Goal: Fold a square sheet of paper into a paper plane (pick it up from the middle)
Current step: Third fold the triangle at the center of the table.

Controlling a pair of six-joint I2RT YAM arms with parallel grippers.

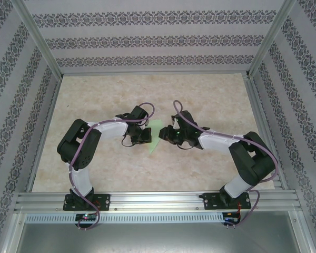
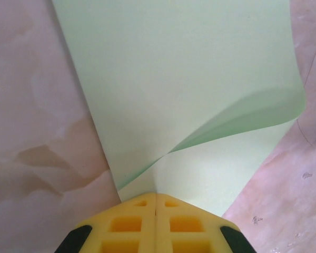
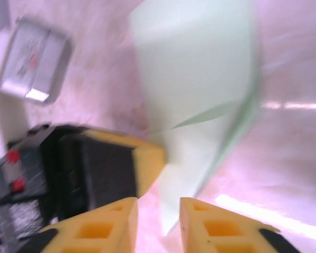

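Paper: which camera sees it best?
The left wrist view. The paper is big and sharp there, curled flap showing, pinched by the left gripper. The top view shows a small green sliver; the right wrist view shows it blurred.

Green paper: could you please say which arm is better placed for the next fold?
Probably the right. The left gripper is shut on the green paper, anchoring it, while the right gripper hovers close to the paper's edge with jaws apart and empty, free to act.

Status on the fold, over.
Left gripper jaws shut on paper sheet. Right gripper jaws parted at its edge. Sheet part-folded, flap curling up.
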